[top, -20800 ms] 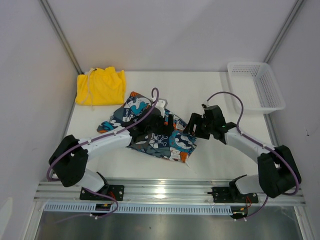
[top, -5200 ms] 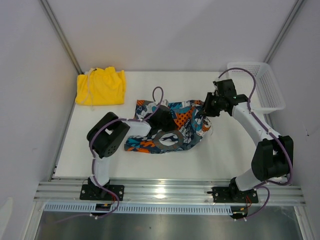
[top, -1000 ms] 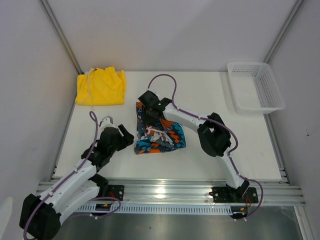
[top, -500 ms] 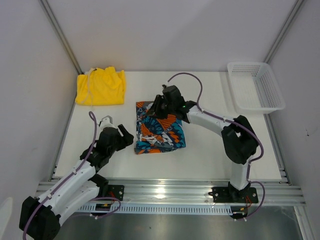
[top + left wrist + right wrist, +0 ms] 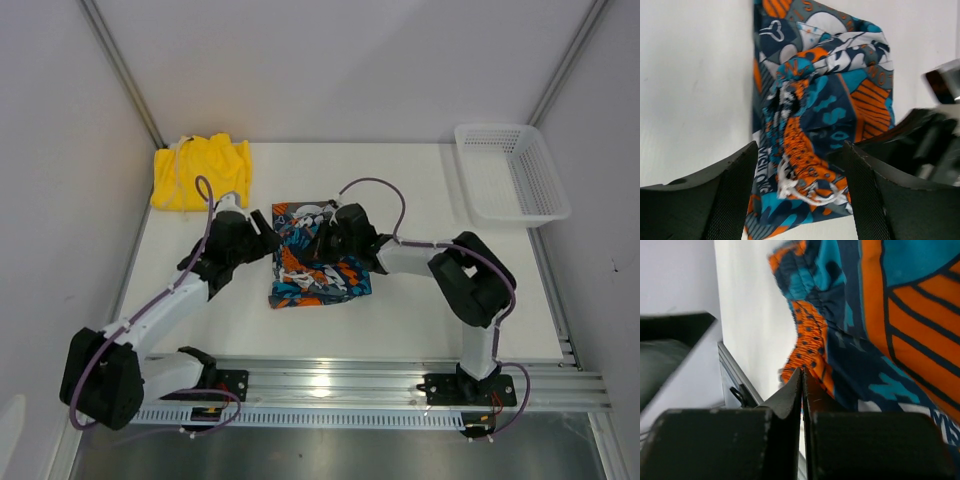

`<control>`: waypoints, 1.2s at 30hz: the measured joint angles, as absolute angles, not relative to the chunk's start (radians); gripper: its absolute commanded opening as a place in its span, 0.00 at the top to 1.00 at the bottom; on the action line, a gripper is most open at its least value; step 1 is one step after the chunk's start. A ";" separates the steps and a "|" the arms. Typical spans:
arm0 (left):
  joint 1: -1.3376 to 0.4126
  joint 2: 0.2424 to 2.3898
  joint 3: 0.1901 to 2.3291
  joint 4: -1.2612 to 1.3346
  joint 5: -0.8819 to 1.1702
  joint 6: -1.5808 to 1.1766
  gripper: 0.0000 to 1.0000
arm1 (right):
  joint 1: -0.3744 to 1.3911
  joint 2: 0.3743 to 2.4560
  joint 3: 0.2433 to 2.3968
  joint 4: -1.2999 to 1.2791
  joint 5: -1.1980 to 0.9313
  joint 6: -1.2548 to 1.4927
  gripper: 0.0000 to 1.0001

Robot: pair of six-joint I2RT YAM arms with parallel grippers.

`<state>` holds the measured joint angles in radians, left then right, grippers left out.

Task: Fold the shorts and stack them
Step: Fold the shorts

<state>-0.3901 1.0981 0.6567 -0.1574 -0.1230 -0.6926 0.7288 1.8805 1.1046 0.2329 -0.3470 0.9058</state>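
Meanwhile, we saw the printed shorts lying folded in a compact bundle on the middle of the white table, well apart from the yellow shorts in the far left corner. The left gripper hovered at the bundle's left edge, its jaws spread wide and holding nothing. The right gripper was at the bundle's middle with its jaws pressed together; we could not tell whether any cloth was pinched. A white mesh basket stood at the far right.

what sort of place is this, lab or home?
Probably a lab test cell: bare white walls, a white table fronted by an aluminium rail, with props on it: yellow shorts, printed shorts, a basket.
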 measured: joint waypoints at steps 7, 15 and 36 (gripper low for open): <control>-0.384 1.301 0.776 -0.078 0.009 -0.664 0.34 | 0.802 2.044 1.036 0.440 -0.386 0.943 1.00; -0.383 1.440 0.787 -0.019 0.090 -0.664 0.42 | 0.832 2.085 0.978 0.617 -0.393 0.959 0.98; -0.322 1.259 0.684 0.048 0.146 -0.674 0.53 | 0.652 2.034 1.037 0.727 -0.497 0.955 1.00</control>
